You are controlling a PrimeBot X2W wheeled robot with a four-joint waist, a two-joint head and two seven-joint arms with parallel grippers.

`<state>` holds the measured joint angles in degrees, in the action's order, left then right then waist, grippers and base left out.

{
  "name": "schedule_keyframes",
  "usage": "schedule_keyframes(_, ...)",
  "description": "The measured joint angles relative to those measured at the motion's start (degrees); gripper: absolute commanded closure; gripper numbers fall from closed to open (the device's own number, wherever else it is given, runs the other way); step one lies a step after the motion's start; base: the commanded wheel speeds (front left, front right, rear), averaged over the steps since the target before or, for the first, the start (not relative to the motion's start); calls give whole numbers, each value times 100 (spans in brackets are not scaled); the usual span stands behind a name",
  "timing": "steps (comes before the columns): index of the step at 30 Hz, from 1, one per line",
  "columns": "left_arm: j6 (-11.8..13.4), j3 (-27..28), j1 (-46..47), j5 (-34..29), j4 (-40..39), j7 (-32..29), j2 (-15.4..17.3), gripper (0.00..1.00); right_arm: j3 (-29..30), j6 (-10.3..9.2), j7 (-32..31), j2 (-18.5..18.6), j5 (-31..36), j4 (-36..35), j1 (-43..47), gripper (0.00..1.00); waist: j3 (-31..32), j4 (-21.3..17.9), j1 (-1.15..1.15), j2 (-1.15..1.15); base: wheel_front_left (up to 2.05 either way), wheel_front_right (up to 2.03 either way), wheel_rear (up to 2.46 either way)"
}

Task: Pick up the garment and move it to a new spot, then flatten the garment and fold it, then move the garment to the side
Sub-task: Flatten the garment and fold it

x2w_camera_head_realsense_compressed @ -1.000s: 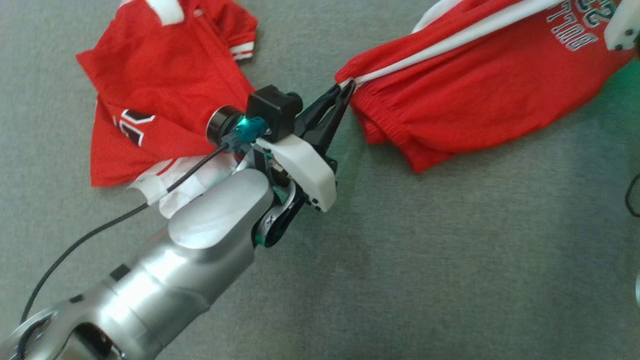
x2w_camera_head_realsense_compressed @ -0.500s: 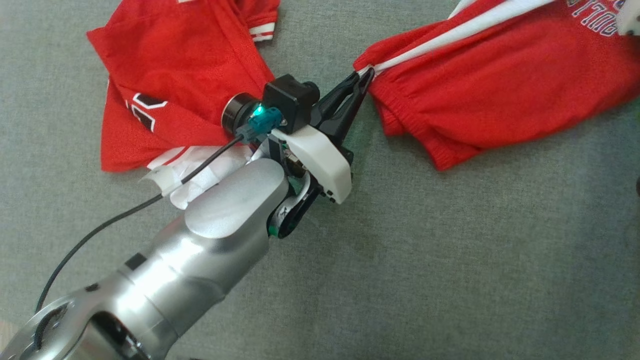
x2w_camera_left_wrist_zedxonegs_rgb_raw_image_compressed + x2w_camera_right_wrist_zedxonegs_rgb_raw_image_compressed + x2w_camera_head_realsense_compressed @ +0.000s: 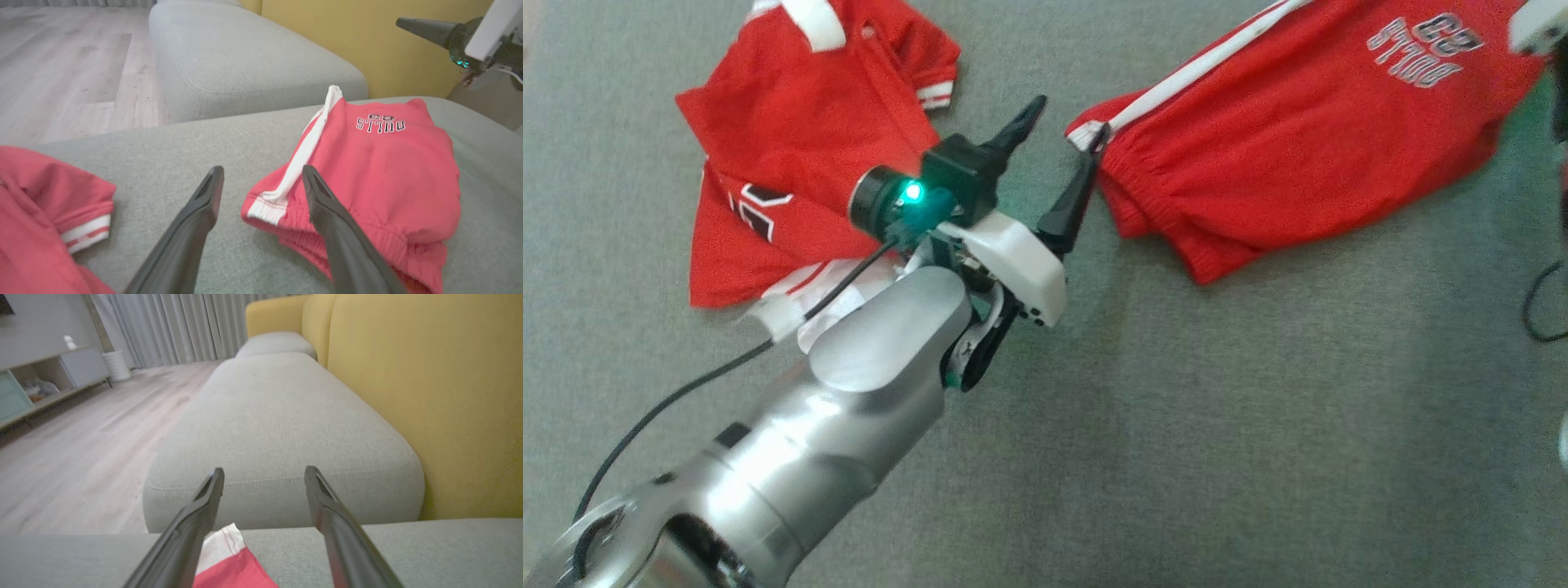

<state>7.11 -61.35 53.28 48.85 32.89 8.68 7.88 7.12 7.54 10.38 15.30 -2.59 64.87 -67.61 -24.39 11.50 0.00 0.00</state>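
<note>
The garment [image 3: 1298,147] is a pair of red shorts with a white side stripe and grey lettering, lying doubled over on the grey cushion [image 3: 1176,425]. My left gripper [image 3: 1062,135] stands open just left of its striped corner; one finger touches or nearly touches that corner. In the left wrist view the open left gripper [image 3: 262,169] has the shorts [image 3: 380,171] partly behind its right finger. My right gripper [image 3: 264,470] is open with nothing between its fingers, and a red and white corner of cloth [image 3: 229,563] lies below them.
A second red jersey [image 3: 800,139] with white trim lies at the left, partly under my left arm. A black cable [image 3: 1535,310] hangs at the right edge. Beyond the cushion are another grey seat [image 3: 278,416], a yellow backrest [image 3: 429,396] and wooden floor [image 3: 81,457].
Both grippers have opened. The left one was shut on the shorts' striped corner and has let it go; the shorts now lie flatter. The head view has shifted a little.
</note>
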Motion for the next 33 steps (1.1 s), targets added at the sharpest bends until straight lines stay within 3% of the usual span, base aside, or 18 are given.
schedule_keyframes(7, 472, 447, -359, -31, -69, 481, 244, 0, -390, 0, 344, -226, -894, -691, 927, 0, 567, -256, -1, 0, 0, 0, 0)
schedule_keyframes(10, 739, 683, -537, -237, -279, 560, 459, 0, -437, 0, 393, -352, -1338, -1289, 1459, 0, 808, -380, -1, 0, 0, 0, 0)
schedule_keyframes(16, 1216, 1365, -1282, -932, -1087, 586, 783, 0, -495, 0, 412, -620, -1436, -2719, 2843, 0, 1237, -612, -2, 0, 0, 0, 0)
schedule_keyframes(24, 1287, 2018, -2601, -1481, -1452, 586, 915, 0, -488, 0, 425, -1154, -1124, -3817, 4619, 0, 1578, -877, -1, 0, 0, 0, 0)
schedule_keyframes(33, 923, 2781, -3774, -1933, -1488, 586, 606, 0, -798, 0, 425, -1220, -1405, -4421, 5787, 0, 1793, -1056, 0, 0, 0, 0, 0)
